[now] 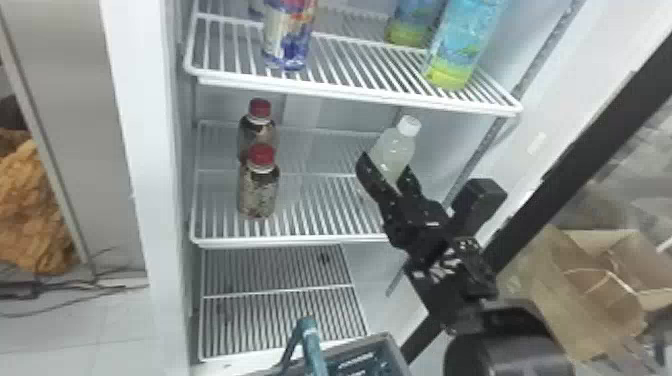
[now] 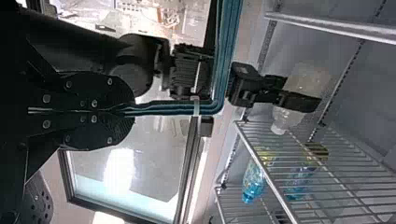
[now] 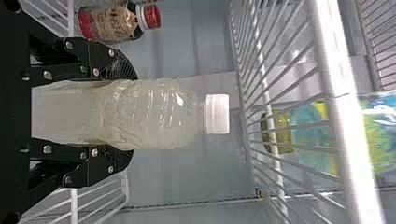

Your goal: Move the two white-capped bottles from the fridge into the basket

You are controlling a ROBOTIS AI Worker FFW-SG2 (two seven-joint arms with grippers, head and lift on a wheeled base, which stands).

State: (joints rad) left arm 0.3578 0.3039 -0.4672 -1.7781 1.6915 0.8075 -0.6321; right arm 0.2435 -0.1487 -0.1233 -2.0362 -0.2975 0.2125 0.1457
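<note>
Fridge, below the upper shelf (image 1: 350, 90): white-capped bottle (image 1: 398, 145) leaning, in the right gripper (image 1: 386, 169), jaws clamped on both sides of its lower body. Left gripper (image 2: 128, 111): jaws closed on the basket's teal handle (image 1: 311, 342). Basket (image 1: 386, 341) low, at fridge front. Two red-capped bottles (image 1: 258, 192) upright on the middle shelf (image 1: 300, 241).

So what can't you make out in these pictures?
Head view: most of the basket, cut off by the bottom edge.
Head view: the base of the white-capped bottle, behind the fingers of the right gripper.
Head view: the lower part of the back red-capped bottle, behind the front red-capped bottle.
Head view: the top of the front blue-and-green bottle, cut off by the top edge.
</note>
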